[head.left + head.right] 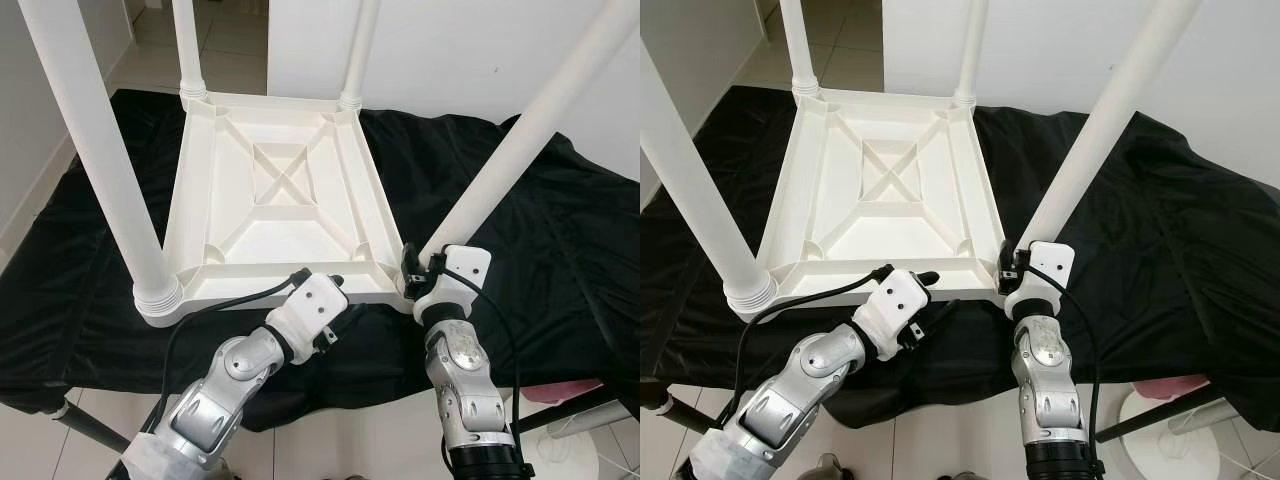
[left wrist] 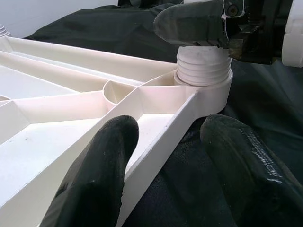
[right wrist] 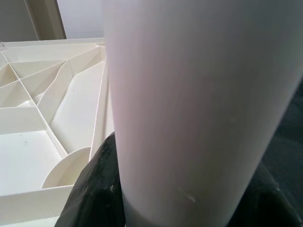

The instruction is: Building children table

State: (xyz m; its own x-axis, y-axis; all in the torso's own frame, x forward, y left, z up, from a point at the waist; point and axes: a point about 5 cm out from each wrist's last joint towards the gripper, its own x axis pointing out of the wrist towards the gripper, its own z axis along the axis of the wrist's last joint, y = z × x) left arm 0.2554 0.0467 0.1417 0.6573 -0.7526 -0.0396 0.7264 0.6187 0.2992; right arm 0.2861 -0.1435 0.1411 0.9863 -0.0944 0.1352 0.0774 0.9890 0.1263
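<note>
Left eye view: upturned white plastic children's tabletop [image 1: 275, 190], ribbed underside up, lies on a black cloth-covered table [image 1: 560, 230]; four white cylindrical plastic legs stand in its corner sockets.
Task object: near-right white leg [image 1: 500, 165], leaning away to the right, its foot at the near-right corner socket [image 2: 203, 80].
Right gripper [image 1: 412, 270]: pinching the near-right leg just above the socket, one black finger on each side.
Left gripper [image 2: 165, 161]: spread, straddling the tabletop's near rim; one finger [image 2: 102, 165] over the inner recess, the other outside above the cloth. Whether either pad touches the rim cannot be told.
Risk, cross-threading: judged likely if the leg is turned while tilted, since the threads would bite askew and jam.
Risk, tabletop shift: judged possible if the left gripper does not brace the rim; the light top could slide on the cloth as the leg is worked.
Left wrist view, unique detail: exposed threaded collar above the socket lip, suggesting the leg is not fully seated.
Right wrist view, unique detail: leg shaft close between dark fingers; ribs beyond.
Eye views, unique detail: overall lean of the leg against the three other legs.
</note>
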